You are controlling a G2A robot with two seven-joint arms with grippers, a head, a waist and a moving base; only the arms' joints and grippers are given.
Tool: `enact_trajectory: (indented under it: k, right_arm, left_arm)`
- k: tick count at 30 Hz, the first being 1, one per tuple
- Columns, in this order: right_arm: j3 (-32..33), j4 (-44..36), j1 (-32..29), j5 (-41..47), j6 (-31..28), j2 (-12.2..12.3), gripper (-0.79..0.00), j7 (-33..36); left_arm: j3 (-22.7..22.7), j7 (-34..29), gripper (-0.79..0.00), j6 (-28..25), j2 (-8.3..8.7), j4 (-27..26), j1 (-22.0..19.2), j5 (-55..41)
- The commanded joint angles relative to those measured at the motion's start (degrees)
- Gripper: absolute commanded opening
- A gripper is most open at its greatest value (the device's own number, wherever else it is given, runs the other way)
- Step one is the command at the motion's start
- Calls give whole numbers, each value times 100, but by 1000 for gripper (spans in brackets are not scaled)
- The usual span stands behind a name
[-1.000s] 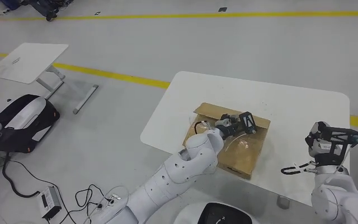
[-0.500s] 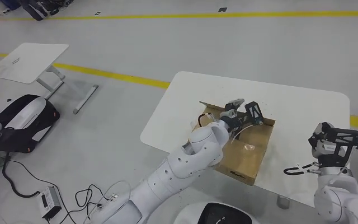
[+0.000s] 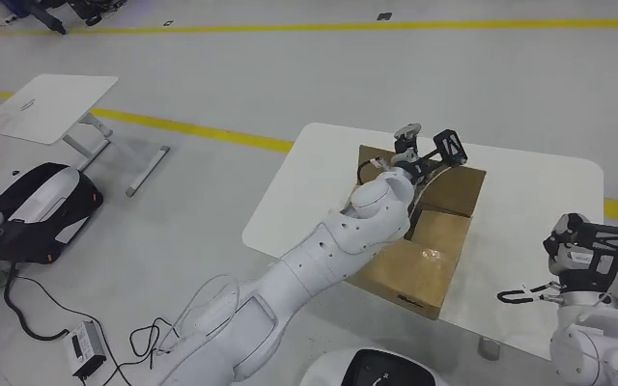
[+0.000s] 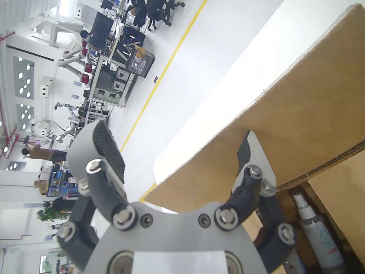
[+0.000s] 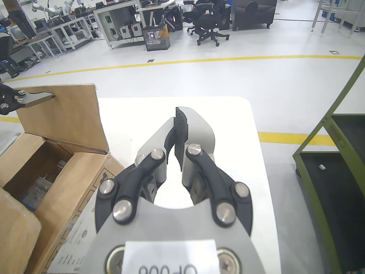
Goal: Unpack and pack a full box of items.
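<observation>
A brown cardboard box (image 3: 425, 265) stands in the middle of the white table (image 3: 531, 183). Its far flap (image 3: 446, 190) is swung up and outward. My left gripper (image 3: 430, 145) hovers over that flap's top edge, open, with one fingertip (image 5: 42, 96) resting against the flap (image 5: 62, 115). In the left wrist view the gripper (image 4: 175, 136) is spread wide over the flap (image 4: 299, 109), and a clear spray bottle (image 4: 315, 229) lies inside the box. My right gripper (image 5: 177, 132) is shut on nothing, above the table right of the box (image 5: 65, 172). It also appears from above (image 3: 582, 241).
Bottles in plastic wrap (image 5: 42, 185) lie inside the open box. A green cart (image 5: 328, 149) stands off the table's right side. A small white side table (image 3: 53, 101) is on the floor far left. Bare tabletop lies right of the box.
My left gripper moved toward the table's far edge, swinging the far flap up and outward from over the box. The right gripper drifted slightly right and nearer.
</observation>
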Motion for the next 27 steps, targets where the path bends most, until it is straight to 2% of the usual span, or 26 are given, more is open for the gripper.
enact_trajectory:
  k: [1, 9, 16, 19, 22, 25, 27]
  right_arm:
    - [2, -6, -6, 1, -2, 1, -785, 1]
    - [-16, -11, -9, -2, -21, 3, -785, 11]
    - [-74, 10, 48, -21, -36, 2, -785, 43]
    - [-104, 17, 82, -16, -43, 0, -785, 70]
    - [-119, 13, 108, 3, -72, 0, -785, 82]
    - [-108, -66, 122, 70, -6, -5, -785, 83]
    - [-102, -165, 129, 94, -27, -3, -785, 98]
  left_arm:
    - [141, -70, 0, 56, -103, 519, -182, 7]
    - [395, 2, 0, 219, -405, 1534, -508, -143]
    - [377, 236, 0, 285, -544, 1855, -608, -310]
    - [274, 419, 0, 299, -546, 1704, -580, -412]
    - [90, 582, 0, 238, -477, 1327, -430, -464]
    - [-167, 707, 0, 92, -321, 724, -90, -324]
    - [-364, 746, 0, -187, -191, 131, 262, -223]
